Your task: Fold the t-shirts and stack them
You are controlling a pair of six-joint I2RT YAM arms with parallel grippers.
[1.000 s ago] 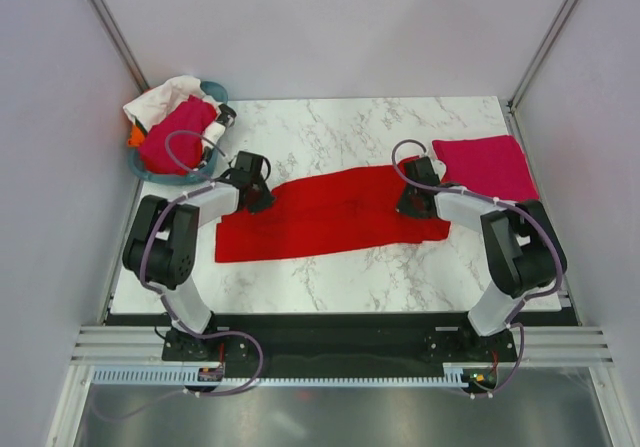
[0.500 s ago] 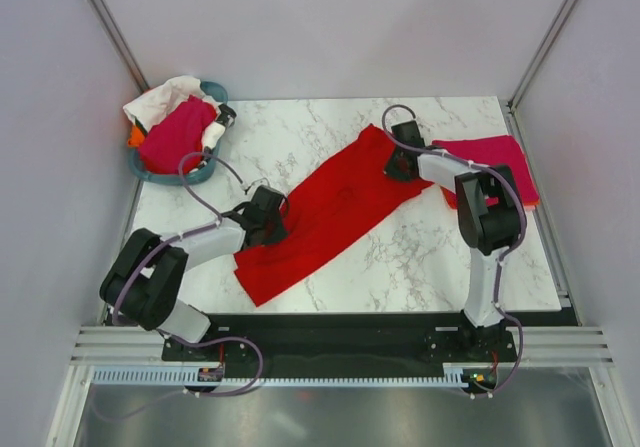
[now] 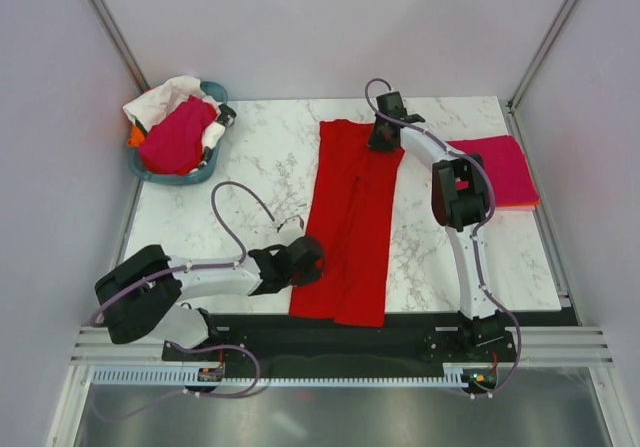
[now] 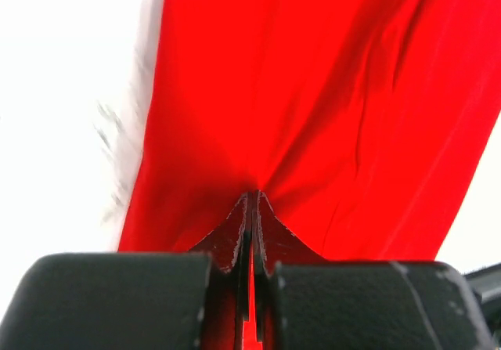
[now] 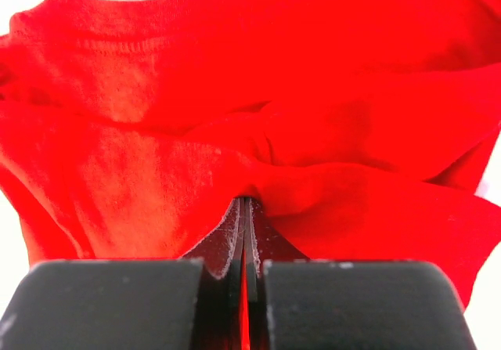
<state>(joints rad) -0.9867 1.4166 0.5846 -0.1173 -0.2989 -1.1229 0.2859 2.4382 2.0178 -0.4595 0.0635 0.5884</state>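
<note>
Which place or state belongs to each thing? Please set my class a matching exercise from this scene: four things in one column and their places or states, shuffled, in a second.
Column A
1. red t-shirt
2. magenta t-shirt
3. teal tub
4. left gripper

Column B
a. at the far left corner, heaped full
b. stretched down the middle, from far to near
c. folded flat on the right side
d. shut on the near end of the red t-shirt

Pairs: 1-b, 2-c, 3-a, 4-d

The left arm [image 3: 215, 275] and right arm [image 3: 468, 257] have white tubular links, bulky black joints and looping purple-grey cables [image 3: 236, 183], and the left gripper [image 4: 252, 197] and right gripper [image 5: 244, 203] have matte black, tapering fingers [image 4: 227, 240].
</note>
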